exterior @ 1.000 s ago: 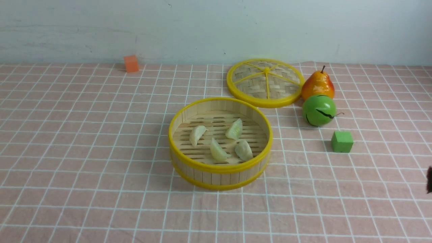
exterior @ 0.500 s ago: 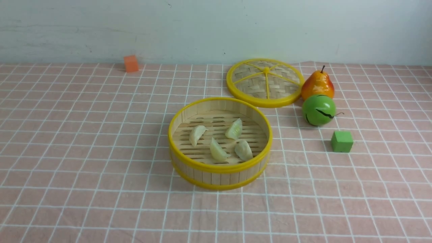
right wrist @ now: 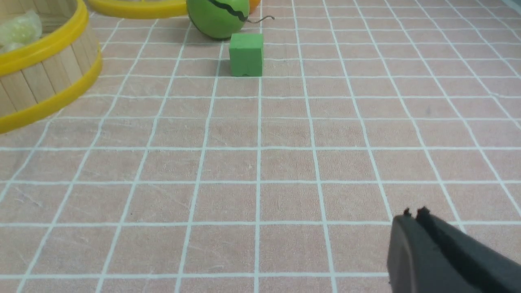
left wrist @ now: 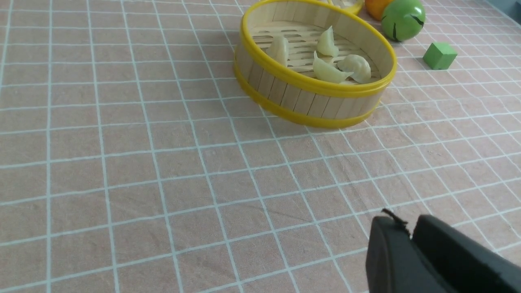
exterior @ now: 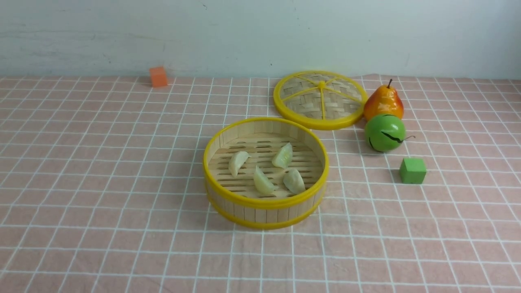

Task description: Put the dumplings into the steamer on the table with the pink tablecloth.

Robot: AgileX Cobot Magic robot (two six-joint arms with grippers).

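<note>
The steamer stands at the middle of the pink tablecloth. Several dumplings lie on its slatted floor, also seen in the left wrist view. Neither gripper shows in the front view. In the left wrist view my left gripper is shut and empty, well above the cloth, well short of the steamer. In the right wrist view my right gripper is shut and empty, over bare cloth, with the steamer's wall far off.
The flat woven lid lies behind the steamer. A pear and a green ball sit to its right, with a green cube nearer. An orange cube is at the far left by the wall.
A dark bit of the right arm at the front view's right edge one second ago has gone out of view. The steamer and dumplings have not moved.
</note>
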